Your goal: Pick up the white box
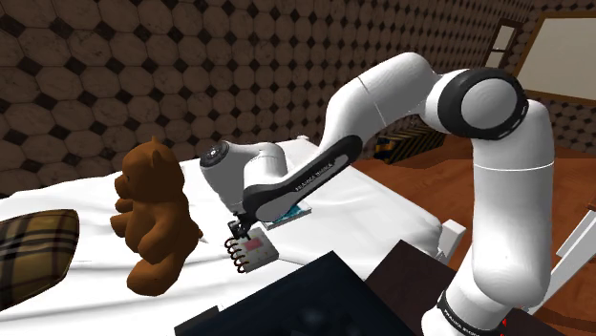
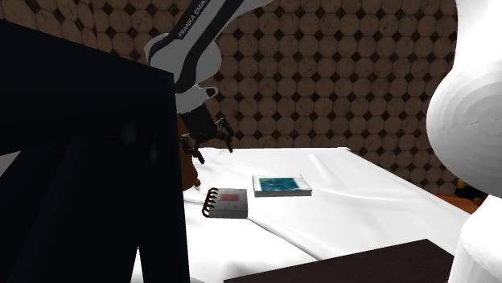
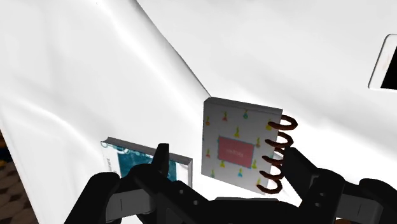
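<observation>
Your hand (image 3: 224, 153) hangs above the bed (image 1: 382, 205) with its fingers spread well apart and nothing between them.

- The white box (image 2: 281, 185), flat with a teal top, lies on the sheet. In the second exterior view it is at 4 o'clock from the hand.
- A spiral notebook (image 2: 228, 201) with a red label lies just beside the box, at its 8 o'clock, and does not touch it. In the wrist view you find it under the gap between the fingers, and the box under one fingertip.
- In the shoulder view a brown teddy bear (image 1: 153, 215) sits at 9 o'clock from the hand, close by.
- A plaid pillow (image 1: 33, 243) lies farther out the same way.
- A dark block (image 1: 306, 291) stands at 5 o'clock, off the bed's edge.
</observation>
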